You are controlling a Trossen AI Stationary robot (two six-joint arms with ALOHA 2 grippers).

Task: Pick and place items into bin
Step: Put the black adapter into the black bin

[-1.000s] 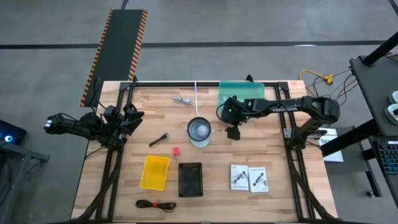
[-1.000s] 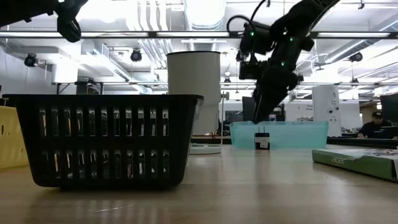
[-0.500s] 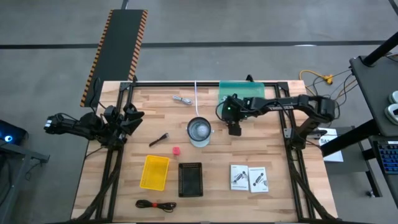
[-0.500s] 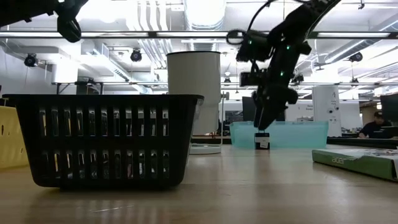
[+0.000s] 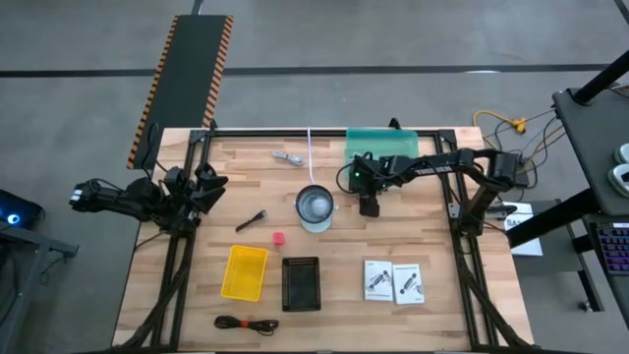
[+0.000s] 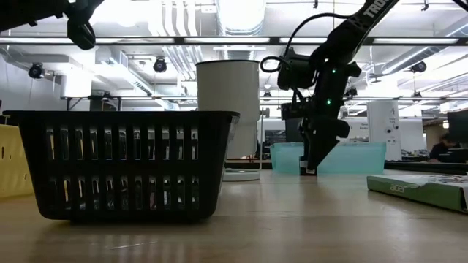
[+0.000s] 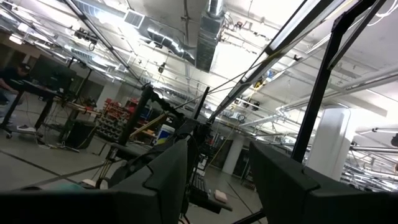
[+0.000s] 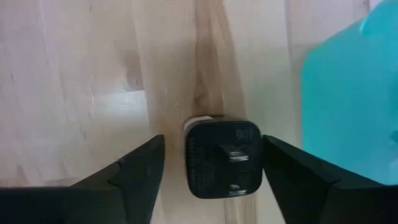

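A small black plug block [image 8: 222,158] with two metal prongs facing up sits on the wood beside the teal bin [image 8: 348,93]. My right gripper [image 8: 214,177] is open and low over it, one finger on each side. In the low view the right gripper [image 6: 309,168] reaches the table and hides the block. In the high view the right gripper [image 5: 369,206] is just right of the metal cup [image 5: 315,207]. My left gripper [image 7: 217,168] is open and waits at the table's left edge, where the high view shows it too [image 5: 201,187].
Other loose items are a white cable [image 5: 287,157], a dark stick [image 5: 253,220], a pink cube [image 5: 279,237], two white packets [image 5: 393,280] and a black cable [image 5: 246,323]. A yellow bin [image 5: 245,272] and a black basket [image 5: 301,283] stand near the front, and the teal bin [image 5: 381,144] at the far edge.
My right gripper has come down from above the plug block until its fingers stand on either side of it at the table; in the low view it now covers the block. The block has stayed where it was.
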